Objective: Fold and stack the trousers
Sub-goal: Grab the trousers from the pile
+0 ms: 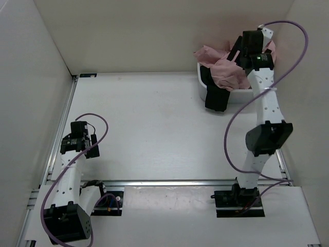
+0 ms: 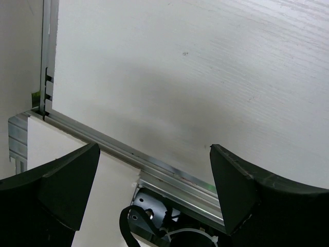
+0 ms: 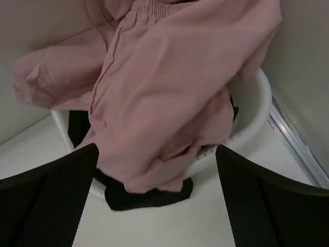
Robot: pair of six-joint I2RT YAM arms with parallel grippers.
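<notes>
White walls stand close around a white counter (image 1: 154, 128). Far back on the right, near the corner, sits a white tub (image 1: 245, 94). The pink trousers (image 1: 226, 72) are in the tub, all crumpled in a heap, and some of the cloth spills over the rim at the back and on the left. Their stretchy waist shows at the top of the right wrist view. A black cloth (image 1: 216, 98) lies under the trousers and hangs over the front of the tub down onto the counter, so the two are bunched together. The right tool (image 1: 237, 51) hangs just above the heap with its two fingers spread wide and nothing gripped. The wall is very near it on the right. A purple cable (image 1: 295, 31) loops high over that arm. The left tool (image 1: 90, 144) is well apart from all this, low on the near left. It is wide too and holds nothing. Under it are bare counter and a metal rail (image 2: 154, 167).
</notes>
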